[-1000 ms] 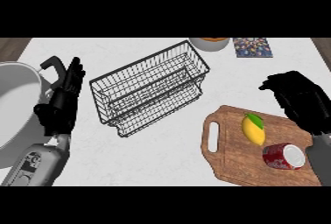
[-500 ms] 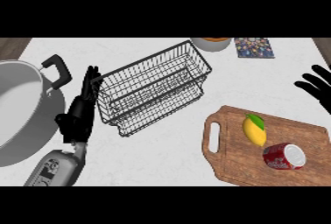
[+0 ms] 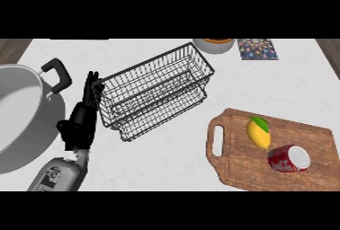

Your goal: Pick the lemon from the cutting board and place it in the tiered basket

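Observation:
A yellow lemon [image 3: 259,132] with a green tip lies on the wooden cutting board [image 3: 249,168] at the lower right, beside a red can [image 3: 288,159] standing upright. The black wire tiered basket [image 3: 154,92] stands in the middle of the white counter. My left hand [image 3: 82,121] is open with fingers straight, standing just left of the basket between it and the pan. No hand is near the lemon. My right hand does not show in this view.
A large grey pan [image 3: 20,112] with a black handle fills the left edge. At the counter's far edge sit an orange-filled bowl [image 3: 214,44] and a patterned square coaster [image 3: 257,49]. Bare white counter lies between basket and board.
My right hand has moved out of view past the right edge. My left hand has shifted right, toward the basket's left side.

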Available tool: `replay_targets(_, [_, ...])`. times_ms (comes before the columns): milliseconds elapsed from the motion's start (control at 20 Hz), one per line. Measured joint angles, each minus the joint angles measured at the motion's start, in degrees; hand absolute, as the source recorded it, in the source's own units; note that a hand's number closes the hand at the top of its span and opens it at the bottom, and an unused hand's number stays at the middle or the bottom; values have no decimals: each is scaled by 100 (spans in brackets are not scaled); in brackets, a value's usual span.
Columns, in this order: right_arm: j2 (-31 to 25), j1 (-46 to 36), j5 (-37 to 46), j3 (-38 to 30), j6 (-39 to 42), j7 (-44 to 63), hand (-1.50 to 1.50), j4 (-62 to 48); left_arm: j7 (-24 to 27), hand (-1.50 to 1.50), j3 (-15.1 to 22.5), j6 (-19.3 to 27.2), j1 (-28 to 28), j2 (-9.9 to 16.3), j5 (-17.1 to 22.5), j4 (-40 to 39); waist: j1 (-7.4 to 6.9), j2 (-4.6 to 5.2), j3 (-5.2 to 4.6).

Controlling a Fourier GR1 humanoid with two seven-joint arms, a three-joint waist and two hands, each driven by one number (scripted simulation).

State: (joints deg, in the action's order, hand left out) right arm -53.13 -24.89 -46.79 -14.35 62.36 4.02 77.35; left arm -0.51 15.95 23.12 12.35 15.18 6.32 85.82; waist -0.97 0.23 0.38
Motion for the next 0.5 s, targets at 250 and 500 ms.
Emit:
replay_targets(250, [-63,-206,1358,-297,49,-65,-150,1154,65,0,8,46,-76,-33,-53,10,19,-9,0])
replay_targets(500, [327,-107,2734,-239,65,-232,-150,2120,-16,0,12,41,-52,-40,-104,36,1,5,-8])
